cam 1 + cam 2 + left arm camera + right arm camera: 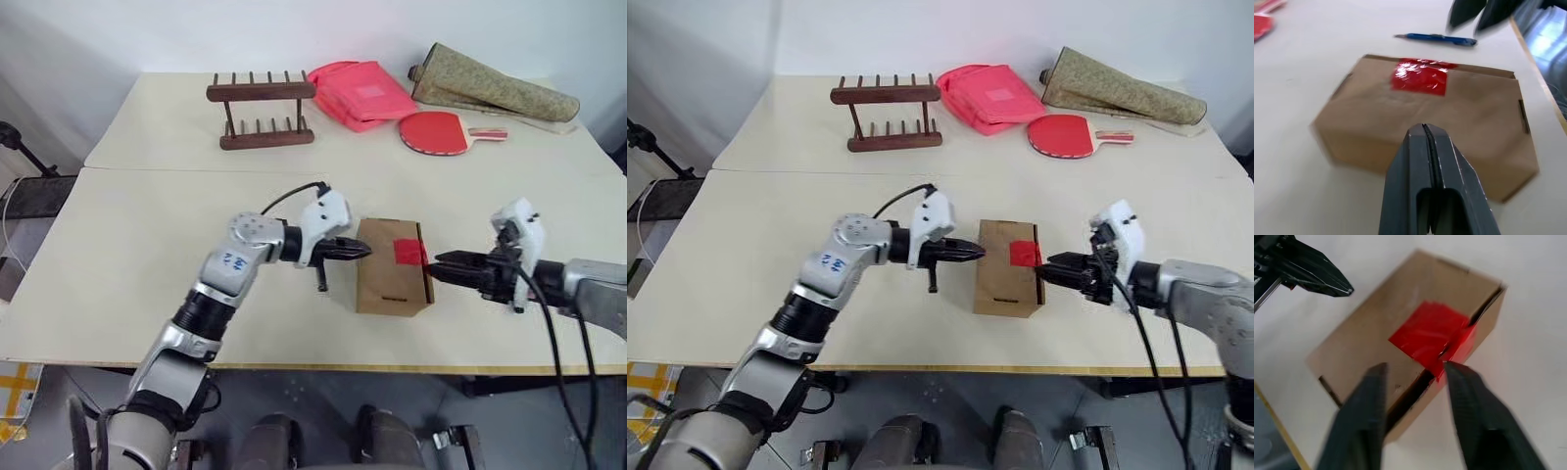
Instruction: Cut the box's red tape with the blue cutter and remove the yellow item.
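Pale counter [147,284] in front of you, with the small brown cardboard box [387,279] sitting near its front edge between your two arms. A red tape [409,252] patch wraps over its top right edge, where the flap gapes a little. Your left claw [361,250] is pinched closed at the box's left side; your right claw [1415,377] is spread open, empty, right by the tape. The blue cutter [1436,38] lies on the counter just beyond the box.

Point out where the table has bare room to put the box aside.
Bare: the near table's left half, from the left gripper out to the edge, and the strip between the wooden rack and the box. Crowded: the far right corner, with pink bag, paddle and roll.
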Controlling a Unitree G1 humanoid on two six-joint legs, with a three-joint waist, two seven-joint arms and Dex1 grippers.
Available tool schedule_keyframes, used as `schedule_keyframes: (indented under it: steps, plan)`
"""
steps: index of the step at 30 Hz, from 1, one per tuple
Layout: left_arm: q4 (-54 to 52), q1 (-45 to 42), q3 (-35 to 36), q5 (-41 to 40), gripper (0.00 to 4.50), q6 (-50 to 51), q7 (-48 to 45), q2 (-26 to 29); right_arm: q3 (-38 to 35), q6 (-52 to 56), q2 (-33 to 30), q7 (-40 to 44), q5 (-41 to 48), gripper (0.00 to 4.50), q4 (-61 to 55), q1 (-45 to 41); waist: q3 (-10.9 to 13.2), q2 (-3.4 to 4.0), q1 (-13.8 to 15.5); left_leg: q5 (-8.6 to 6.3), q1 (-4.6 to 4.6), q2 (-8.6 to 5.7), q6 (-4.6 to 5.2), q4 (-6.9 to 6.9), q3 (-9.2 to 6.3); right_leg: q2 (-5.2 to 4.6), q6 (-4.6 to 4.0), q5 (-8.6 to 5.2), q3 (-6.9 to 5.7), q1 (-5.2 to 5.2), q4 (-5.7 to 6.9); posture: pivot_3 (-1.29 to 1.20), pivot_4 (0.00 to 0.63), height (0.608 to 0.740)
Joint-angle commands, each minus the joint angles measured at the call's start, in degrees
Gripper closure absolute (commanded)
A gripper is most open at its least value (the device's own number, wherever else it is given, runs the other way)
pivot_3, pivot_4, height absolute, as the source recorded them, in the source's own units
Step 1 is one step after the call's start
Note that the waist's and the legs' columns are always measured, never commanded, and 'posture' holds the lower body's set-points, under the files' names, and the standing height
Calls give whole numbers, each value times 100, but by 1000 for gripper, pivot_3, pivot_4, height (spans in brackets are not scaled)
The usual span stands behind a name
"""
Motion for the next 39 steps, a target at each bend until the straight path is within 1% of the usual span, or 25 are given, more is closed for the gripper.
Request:
schedule_keyframes:
  steps: [1,2,3,4,5,12,17,18,20,25,28,30,32,34,36,39]
  plan:
    - [100,-163,-95,153,4500,-156,166,-86,39,15,16,-238,-289,1211,246,-176,0,-1,3,0,1,1,0,-1,0,2,0,0,-3,0,1,0,150,740]
    - [131,-175,-127,190,4500,-172,186,-105,63,-3,49,-305,-366,804,339,-215,0,-1,7,0,0,1,0,-2,0,3,1,0,-5,0,0,0,150,740]
    - [159,-184,-158,218,4500,-182,208,-129,94,-34,62,-324,-438,538,421,-235,0,-1,8,0,1,0,0,-2,3,3,1,1,-4,0,0,0,150,740]
    - [183,-192,-178,235,4500,-182,224,-148,110,-54,73,-292,-467,145,454,-239,0,-1,15,0,1,0,1,-2,6,3,2,1,-3,0,-1,0,150,740]
    - [205,-201,-194,246,4500,-172,234,-165,137,-71,78,-245,-499,30,468,-233,0,-1,21,1,1,0,1,-2,6,3,2,1,-3,0,-1,0,150,740]
    - [450,-268,-360,414,4500,-351,195,-210,365,-210,208,-180,-891,30,862,-397,-1,-2,-10,2,8,3,4,1,16,4,2,1,3,5,-1,0,150,740]
    - [650,-300,-508,577,4500,-533,214,-278,797,41,291,-779,-1495,30,1028,-785,-2,-3,-33,4,10,4,6,7,15,3,1,1,6,8,-1,0,150,740]
    - [695,-298,-566,644,4500,-566,218,-269,979,-102,262,-959,-1804,30,1040,-873,-2,-2,-35,4,11,5,6,9,14,3,1,1,5,10,0,0,150,740]
    - [737,-275,-625,699,4500,-571,220,-267,1241,-343,189,-1060,-2190,30,1028,-983,-3,-3,-26,4,10,4,6,10,13,2,1,1,5,10,0,0,150,740]
    - [664,-150,-681,693,4500,-446,219,-252,1829,-1027,-88,-687,-2846,30,848,-796,-3,-3,-27,4,8,2,6,10,11,1,2,1,4,10,-1,0,150,740]
    - [583,-100,-606,619,4500,-330,236,-252,1856,-1176,5,-524,-2901,30,726,-612,-3,-4,-44,4,11,3,6,7,11,2,2,1,1,11,-1,0,150,740]
    - [547,-87,-577,609,4500,-289,232,-237,2041,-1485,-98,-400,-3182,30,674,-481,-4,-4,-51,5,12,4,5,6,13,3,2,1,3,11,-1,0,150,740]
    - [500,-69,-541,588,4500,-226,238,-216,1953,-1493,-35,-353,-3200,30,672,-381,-4,-4,-49,5,15,5,4,6,13,3,2,1,3,13,-1,0,150,740]
    - [454,-51,-506,563,4500,-171,245,-201,1617,-1276,99,-285,-2976,30,779,-423,-4,-5,-55,5,17,5,4,6,12,3,2,1,4,14,-1,0,150,740]
    - [406,-25,-470,541,4500,-123,243,-175,1094,-702,194,-55,-2480,30,1142,-674,-4,-5,-55,5,16,6,4,6,12,4,1,1,4,14,-1,0,150,740]
    - [399,-16,-465,551,4500,-117,251,-165,911,3,58,498,-1992,30,1529,-930,-3,-2,-50,6,14,6,5,7,12,4,1,1,5,13,-1,0,150,740]
